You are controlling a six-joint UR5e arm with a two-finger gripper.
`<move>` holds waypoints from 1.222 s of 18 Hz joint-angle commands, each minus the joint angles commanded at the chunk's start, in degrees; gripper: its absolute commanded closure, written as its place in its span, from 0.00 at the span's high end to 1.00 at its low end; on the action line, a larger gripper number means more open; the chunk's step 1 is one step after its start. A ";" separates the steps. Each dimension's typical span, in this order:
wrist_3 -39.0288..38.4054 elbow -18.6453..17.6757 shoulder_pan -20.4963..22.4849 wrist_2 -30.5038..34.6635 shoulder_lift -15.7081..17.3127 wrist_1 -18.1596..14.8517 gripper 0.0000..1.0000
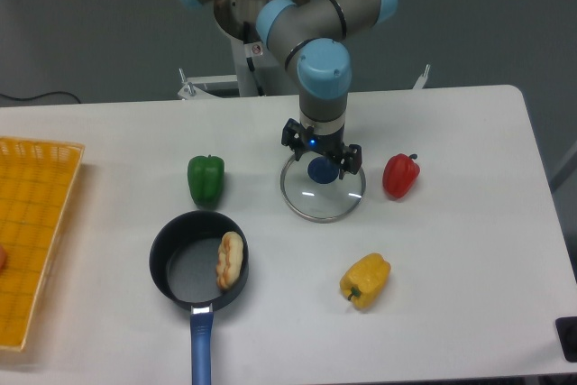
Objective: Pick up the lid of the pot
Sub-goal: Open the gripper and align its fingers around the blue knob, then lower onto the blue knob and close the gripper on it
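A black pan (180, 272) holding a bun (232, 259) sat nearest on the worktop (469, 223). Beyond it, between two peppers, lay the glass pot lid (314, 202) — the gripper (322, 155) over its knob (321, 171), fingers spread, grasping nothing.

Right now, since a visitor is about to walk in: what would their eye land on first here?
The gripper hangs directly over the blue knob of the glass pot lid, mid-table. Three bright peppers surround it: green pepper left, red pepper right, yellow pepper nearer the front. A black pot at front left holds a bun.
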 joint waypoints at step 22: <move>1.23 -0.44 0.53 -0.53 -2.20 1.93 0.94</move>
